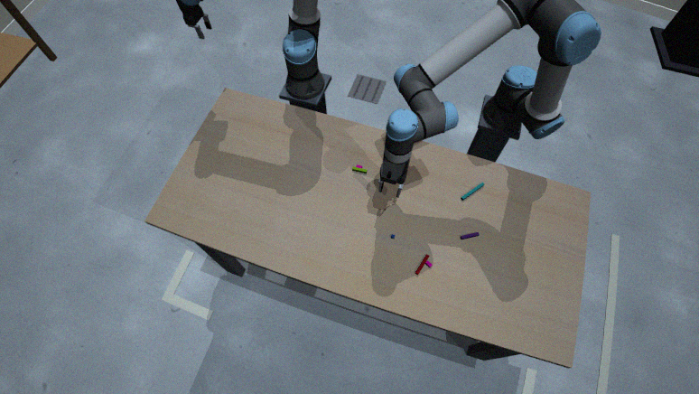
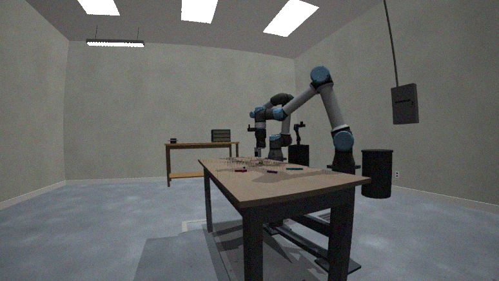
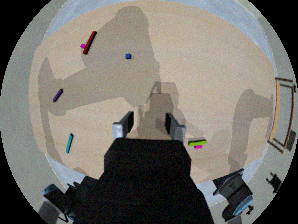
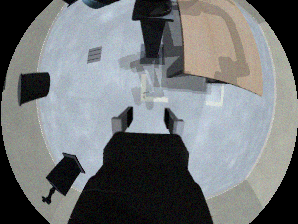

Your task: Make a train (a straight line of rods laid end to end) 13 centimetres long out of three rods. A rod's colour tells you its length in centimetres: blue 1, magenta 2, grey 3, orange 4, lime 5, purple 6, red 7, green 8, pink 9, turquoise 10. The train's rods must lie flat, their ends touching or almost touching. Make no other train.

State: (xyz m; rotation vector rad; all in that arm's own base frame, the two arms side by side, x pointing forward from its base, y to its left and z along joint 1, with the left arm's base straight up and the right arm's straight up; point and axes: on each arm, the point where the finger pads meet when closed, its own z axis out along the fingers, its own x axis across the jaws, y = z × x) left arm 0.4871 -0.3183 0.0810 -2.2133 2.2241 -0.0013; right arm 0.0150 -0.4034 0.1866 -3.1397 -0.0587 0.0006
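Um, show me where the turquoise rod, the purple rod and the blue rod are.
Turquoise rod (image 1: pixel 472 191) (image 2: pixel 294 169) (image 3: pixel 69 143): top, exterior, left wrist; mid-length.
Purple rod (image 1: pixel 469 236) (image 2: pixel 272 171) (image 3: pixel 58 95): same views; mid-length.
Blue rod (image 1: pixel 392 236) (image 3: pixel 128 56): top, left wrist; centre.

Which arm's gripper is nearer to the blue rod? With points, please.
Left. The left gripper (image 1: pixel 390 190) (image 3: pixel 149 118) hovers over the table near the blue rod (image 1: pixel 392 236) (image 3: pixel 128 56); the right gripper (image 1: pixel 203 28) (image 4: pixel 148 113) is beyond the table's edge.

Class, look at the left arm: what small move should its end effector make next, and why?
Probably carry the left end effector over the blue rod. It is open, and blue lies alone, while lime and red each have a magenta rod close by. Blue, lime and red would make the required length.
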